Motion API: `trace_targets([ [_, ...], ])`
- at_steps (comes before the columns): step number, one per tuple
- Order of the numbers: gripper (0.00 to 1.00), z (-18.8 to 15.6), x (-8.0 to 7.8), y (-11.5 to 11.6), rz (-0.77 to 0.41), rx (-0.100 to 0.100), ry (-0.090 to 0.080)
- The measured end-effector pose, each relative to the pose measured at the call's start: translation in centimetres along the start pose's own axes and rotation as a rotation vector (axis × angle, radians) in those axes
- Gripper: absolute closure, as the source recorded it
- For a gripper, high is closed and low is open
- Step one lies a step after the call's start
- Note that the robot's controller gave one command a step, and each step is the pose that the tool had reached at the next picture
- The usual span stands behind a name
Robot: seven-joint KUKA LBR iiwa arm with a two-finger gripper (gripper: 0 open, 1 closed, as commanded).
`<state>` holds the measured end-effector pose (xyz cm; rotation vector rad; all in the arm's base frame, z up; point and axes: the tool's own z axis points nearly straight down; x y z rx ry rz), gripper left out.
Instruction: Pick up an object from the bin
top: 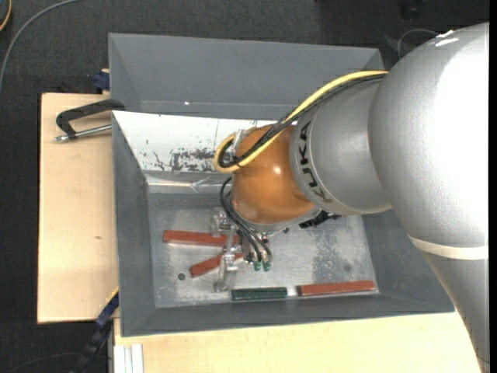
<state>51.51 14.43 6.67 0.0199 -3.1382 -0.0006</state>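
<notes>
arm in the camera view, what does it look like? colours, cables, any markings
The arm is made of rounded silver-grey links, with dark letters that read partly as UKA on the link nearest the wrist. An orange dome-shaped cover sits at the wrist. A yellow cable and thin black cables run to it. The small gripper below is bare metal.
</notes>
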Motion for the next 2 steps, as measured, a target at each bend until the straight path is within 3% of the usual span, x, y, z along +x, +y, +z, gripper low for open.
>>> trace_targets([
  [1,1.00,-0.6,-0.2,0.1,0.000,-0.004,-0.008],
  [2,1.00,-22.0,0.4,0.1,-0.221,-0.002,-0.018],
])
